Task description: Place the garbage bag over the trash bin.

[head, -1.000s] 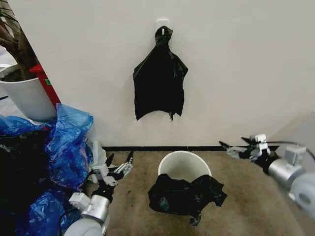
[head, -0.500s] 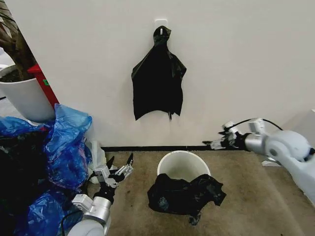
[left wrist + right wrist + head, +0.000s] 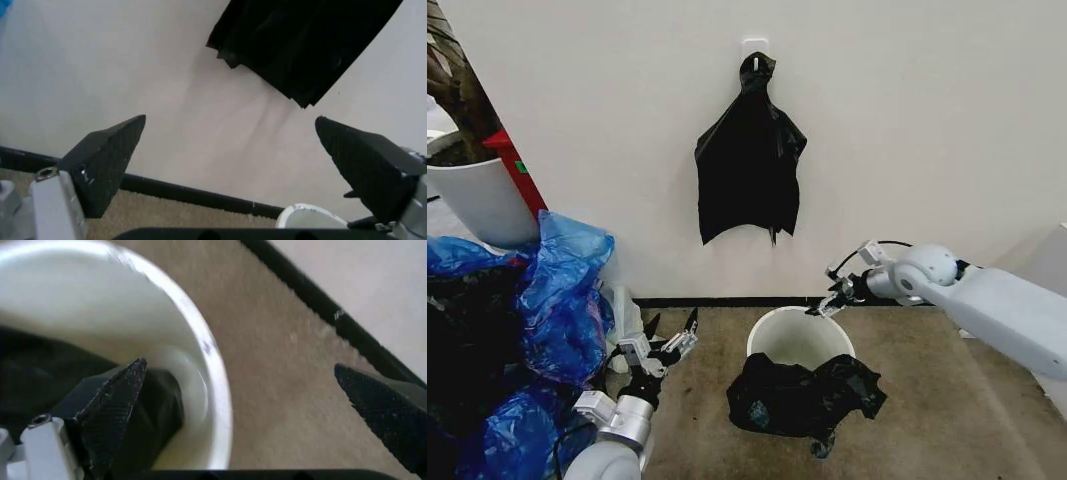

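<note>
The trash bin [image 3: 799,334], a cream-white bucket, stands on the carpet by the wall. The garbage bag [image 3: 803,396], crumpled glossy black, drapes over the bin's near rim and down its front to the floor. My right gripper [image 3: 822,305] hovers open at the bin's far right rim. In the right wrist view the gripper [image 3: 247,410] straddles the bin's rim [image 3: 215,371], with the black bag [image 3: 40,382] inside the bin. Left of the bin, my left gripper [image 3: 672,322] is open and empty, pointing at the wall; its spread fingers [image 3: 107,165] frame bare wall.
A bunch of black bags [image 3: 749,150] hangs from a wall hook above the bin. Blue plastic bags [image 3: 562,290] pile at the left, beside a large white plant pot [image 3: 482,195] and a red object [image 3: 519,170]. Bare carpet [image 3: 947,400] lies right of the bin.
My right arm has swung left from the right side of the view to the bin's far rim. The left arm, the bin and the bag have stayed put.
</note>
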Controlling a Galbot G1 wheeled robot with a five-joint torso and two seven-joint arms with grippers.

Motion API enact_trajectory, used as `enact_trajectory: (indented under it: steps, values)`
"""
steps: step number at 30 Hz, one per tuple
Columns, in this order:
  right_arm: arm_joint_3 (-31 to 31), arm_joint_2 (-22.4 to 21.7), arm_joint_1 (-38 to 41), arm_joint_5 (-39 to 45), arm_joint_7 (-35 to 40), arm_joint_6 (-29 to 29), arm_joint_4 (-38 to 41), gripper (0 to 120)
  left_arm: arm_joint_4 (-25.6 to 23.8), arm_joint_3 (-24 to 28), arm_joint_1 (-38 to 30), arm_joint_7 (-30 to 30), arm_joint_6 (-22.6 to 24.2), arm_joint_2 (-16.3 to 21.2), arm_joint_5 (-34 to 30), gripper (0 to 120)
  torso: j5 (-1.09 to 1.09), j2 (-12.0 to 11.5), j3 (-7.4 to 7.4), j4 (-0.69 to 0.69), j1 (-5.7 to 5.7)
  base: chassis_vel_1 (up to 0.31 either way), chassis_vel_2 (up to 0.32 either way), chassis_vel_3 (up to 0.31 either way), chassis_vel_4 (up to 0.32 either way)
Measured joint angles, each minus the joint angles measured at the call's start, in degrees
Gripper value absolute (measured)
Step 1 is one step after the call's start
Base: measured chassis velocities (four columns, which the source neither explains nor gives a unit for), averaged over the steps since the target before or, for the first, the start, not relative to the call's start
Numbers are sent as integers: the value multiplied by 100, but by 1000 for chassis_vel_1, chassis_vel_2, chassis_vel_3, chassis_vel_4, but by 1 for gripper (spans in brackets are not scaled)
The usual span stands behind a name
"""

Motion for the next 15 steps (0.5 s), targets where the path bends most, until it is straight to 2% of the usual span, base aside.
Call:
enact_trajectory:
  steps: [1,5,8,15]
  values:
    - [-401,119,348,-35,-96,1,-201,100,19,15,-18,18,0,-11,-1,100,-2,0,-1,-1,0,0,0,0,0]
    - [-885,328,724,-72,-207,2,-506,100,50,40,-35,51,0,-43,6,100,-2,0,0,0,0,0,0,0,0]
    - [-1362,708,977,-397,-393,5,-897,100,93,64,-68,106,0,-89,13,100,0,0,0,1,0,0,0,0,0]
    - [-1632,1191,894,-604,-466,9,-1256,100,145,83,-136,149,-5,-87,10,100,0,0,0,1,0,0,0,0,0]
